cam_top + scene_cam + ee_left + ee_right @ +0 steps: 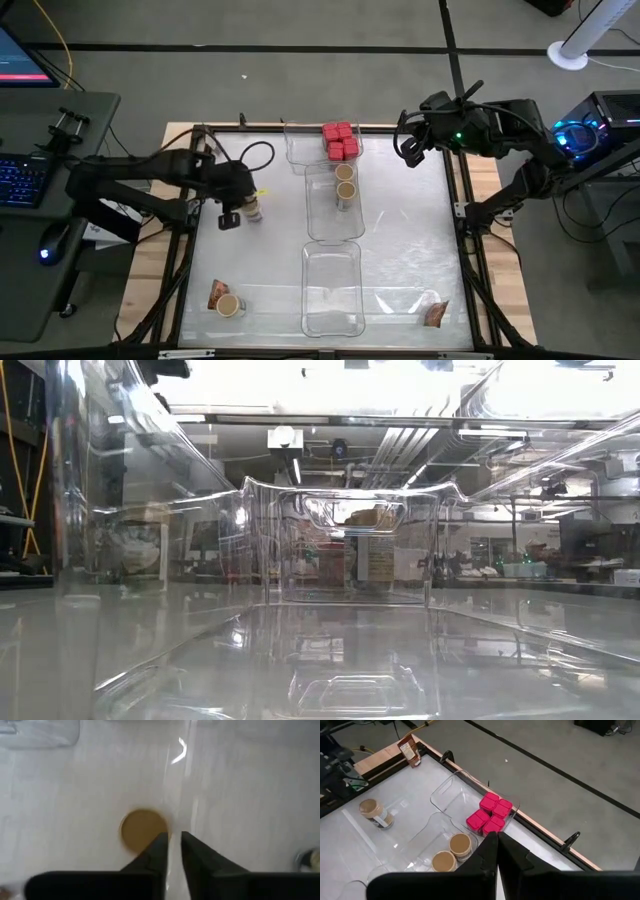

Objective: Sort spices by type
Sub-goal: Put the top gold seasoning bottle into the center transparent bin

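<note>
My left gripper hovers over the table's left half, its fingers only a narrow gap apart. A tan-topped jar stands upright just beside the fingers, not between them. My right gripper is shut and waits above the far right corner. Several red boxes sit in the far clear tray. Two jars stand in the middle tray. Another jar stands beside a brown packet at the near left. A second packet lies near right.
Three clear trays run down the table's middle; the near tray holds nothing. A third packet leans at the far left corner by the wooden edge. Bare table lies left and right of the trays. A keyboard and mouse sit off the table's left.
</note>
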{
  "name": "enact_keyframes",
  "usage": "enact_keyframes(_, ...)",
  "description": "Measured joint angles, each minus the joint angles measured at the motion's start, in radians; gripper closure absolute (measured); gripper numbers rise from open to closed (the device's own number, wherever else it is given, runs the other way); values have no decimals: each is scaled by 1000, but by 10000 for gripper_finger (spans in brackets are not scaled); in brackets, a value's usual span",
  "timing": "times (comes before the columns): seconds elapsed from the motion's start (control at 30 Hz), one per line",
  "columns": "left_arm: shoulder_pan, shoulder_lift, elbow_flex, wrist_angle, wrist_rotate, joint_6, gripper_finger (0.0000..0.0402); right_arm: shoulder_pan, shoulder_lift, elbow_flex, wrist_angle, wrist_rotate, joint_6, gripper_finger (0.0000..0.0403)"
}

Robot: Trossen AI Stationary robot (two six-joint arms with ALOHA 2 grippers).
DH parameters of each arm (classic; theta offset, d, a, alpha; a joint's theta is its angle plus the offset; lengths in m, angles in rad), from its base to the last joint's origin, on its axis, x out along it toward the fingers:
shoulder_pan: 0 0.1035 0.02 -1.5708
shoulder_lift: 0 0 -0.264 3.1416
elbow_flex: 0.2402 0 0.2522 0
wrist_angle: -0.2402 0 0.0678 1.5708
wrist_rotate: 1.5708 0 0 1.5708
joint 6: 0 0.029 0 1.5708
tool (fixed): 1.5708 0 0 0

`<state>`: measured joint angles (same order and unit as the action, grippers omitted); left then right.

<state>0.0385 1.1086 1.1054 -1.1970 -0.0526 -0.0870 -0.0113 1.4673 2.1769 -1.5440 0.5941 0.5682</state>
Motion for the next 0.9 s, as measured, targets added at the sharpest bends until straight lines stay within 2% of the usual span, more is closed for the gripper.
enact_keyframes(0.2,30,35,1,-108,0,82,248,0,18,0,0,0,0,403)
enact_keyframes(0.43,57,167,1,-160,-11,98,124,0,62,0,0,-50,-25,403)
enact_keyframes(0.6,57,226,1,-163,-17,128,100,0,82,0,0,-53,-36,403)
enact_keyframes(0.9,79,150,2,-35,-8,225,98,0,82,0,-3,-75,-45,403)
